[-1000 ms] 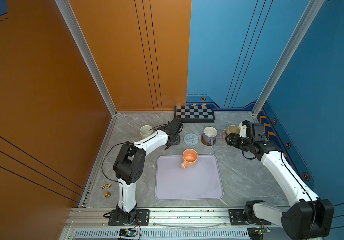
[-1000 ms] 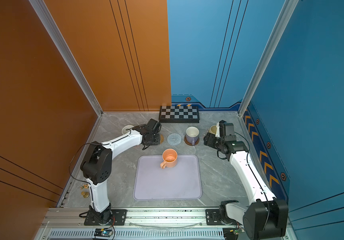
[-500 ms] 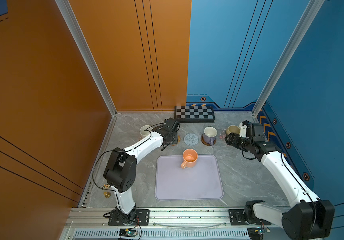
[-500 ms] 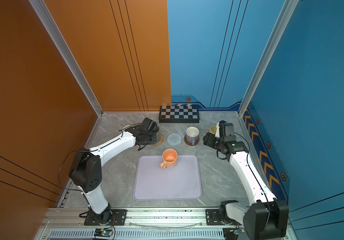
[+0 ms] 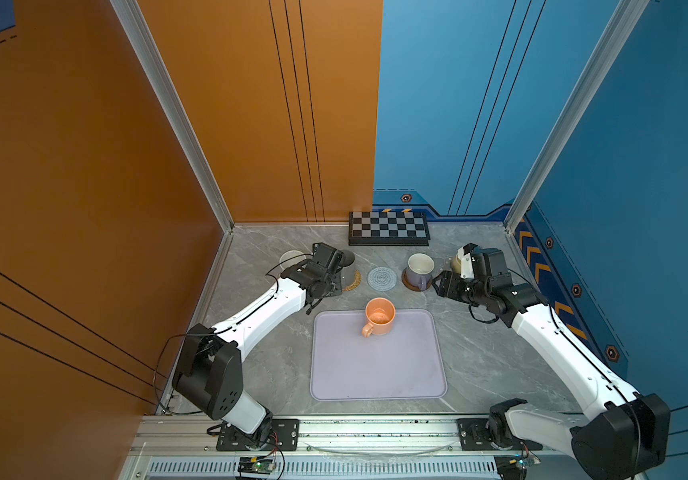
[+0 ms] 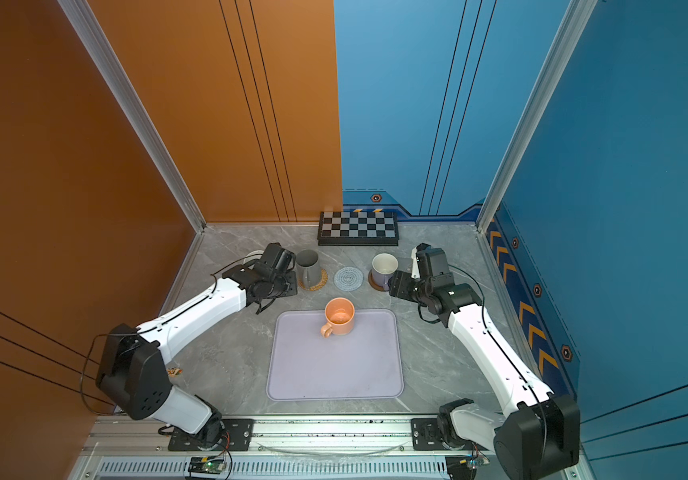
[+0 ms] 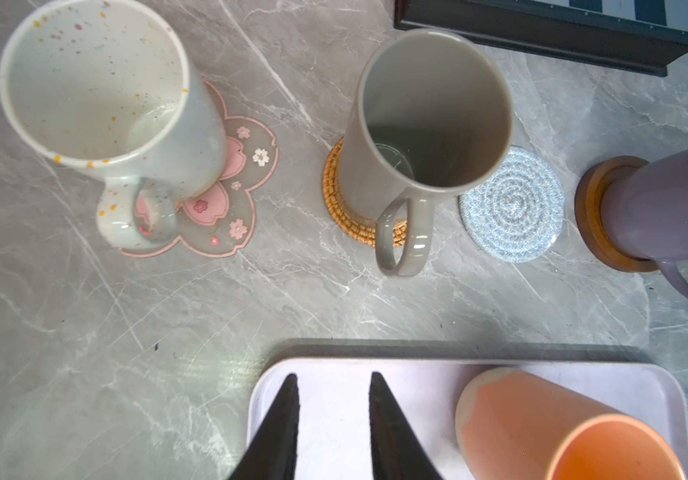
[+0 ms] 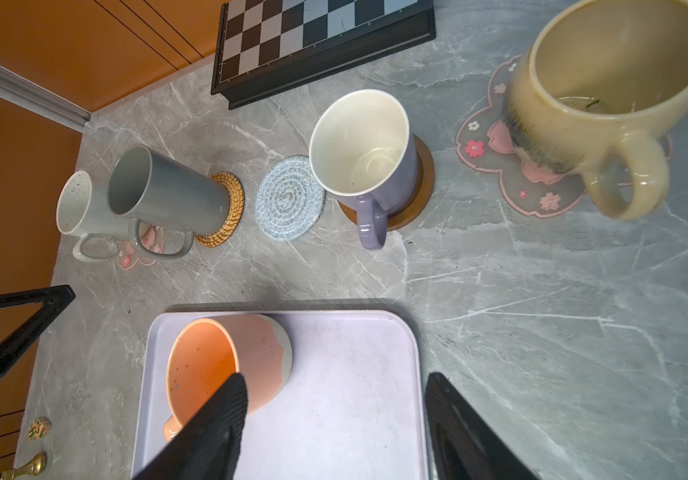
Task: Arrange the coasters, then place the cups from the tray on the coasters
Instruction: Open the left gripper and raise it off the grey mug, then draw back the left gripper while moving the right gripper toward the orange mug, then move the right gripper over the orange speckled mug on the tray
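The orange cup (image 5: 379, 318) stands on the lavender tray (image 5: 377, 374) near its far edge. Behind the tray runs a row. It holds the speckled white cup (image 7: 97, 83) on a flower coaster (image 7: 230, 195), the tall grey cup (image 6: 308, 266) on the rattan coaster (image 6: 322, 282), and the bare grey-blue spiral coaster (image 5: 382, 278). Then come the lavender cup (image 5: 419, 266) on the wooden coaster (image 8: 425, 178) and the beige cup (image 8: 608, 83) on the second flower coaster (image 8: 492, 145). My left gripper (image 7: 333, 378) hangs slightly open and empty beside the grey cup. My right gripper (image 8: 336, 382) is wide open, empty, next to the lavender cup.
A black-and-white checkerboard (image 5: 389, 227) lies against the back wall behind the row. Small brass trinkets (image 8: 22, 469) sit on the table near the left wall. Orange and blue walls close in the table on three sides.
My left gripper has drawn back to the left, uncovering the grey cup on the rattan coaster, and its elbow has swung lower. The right arm has moved slightly to the left.
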Tool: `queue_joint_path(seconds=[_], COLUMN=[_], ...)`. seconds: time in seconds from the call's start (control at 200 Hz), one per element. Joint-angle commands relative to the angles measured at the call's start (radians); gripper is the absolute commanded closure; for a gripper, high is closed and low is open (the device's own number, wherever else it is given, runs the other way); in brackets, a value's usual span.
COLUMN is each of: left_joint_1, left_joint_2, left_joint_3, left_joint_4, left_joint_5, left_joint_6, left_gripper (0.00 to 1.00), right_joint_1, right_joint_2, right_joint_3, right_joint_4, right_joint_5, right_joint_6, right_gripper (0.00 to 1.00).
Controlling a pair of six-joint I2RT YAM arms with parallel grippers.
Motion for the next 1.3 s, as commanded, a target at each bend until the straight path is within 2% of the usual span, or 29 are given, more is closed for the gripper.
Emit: queue_joint_path(seconds=[0.0, 0.35, 0.696, 0.851, 0.891, 1.026, 1.292], left_joint_1=[0.008, 0.013, 0.014, 0.013, 0.014, 0.015, 0.022], left_joint_2=[-0.061, -0.210, -0.315, -0.356, -0.366, -0.402, -0.450], left_joint_3=[-0.050, -0.176, -0.282, -0.292, -0.293, -0.289, -0.305], left_joint_4=[-0.034, -0.075, -0.106, -0.120, -0.128, -0.161, -0.172], left_joint_5=[-0.034, -0.047, -0.073, -0.069, -0.073, -0.110, -0.104], left_joint_6=[-0.005, -0.010, -0.027, -0.031, -0.032, -0.035, -0.031], left_gripper=[0.70, 0.69, 0.66, 0.67, 0.67, 0.67, 0.66], right_joint_1=[0.047, 0.232, 0.356, 0.406, 0.458, 0.538, 0.641], right_joint_2=[-0.018, -0.024, -0.043, -0.034, -0.033, -0.019, 0.063], right_joint_3=[0.033, -0.002, -0.045, -0.047, -0.051, -0.073, -0.041], right_joint_4=[-0.027, -0.023, -0.022, -0.028, -0.031, -0.023, -0.017], right_joint_5=[0.061, 0.167, 0.252, 0.293, 0.335, 0.412, 0.455], right_joint_6=[0.028, 0.075, 0.132, 0.204, 0.236, 0.326, 0.405], right_gripper=[0.30, 0.30, 0.30, 0.30, 0.31, 0.31, 0.31])
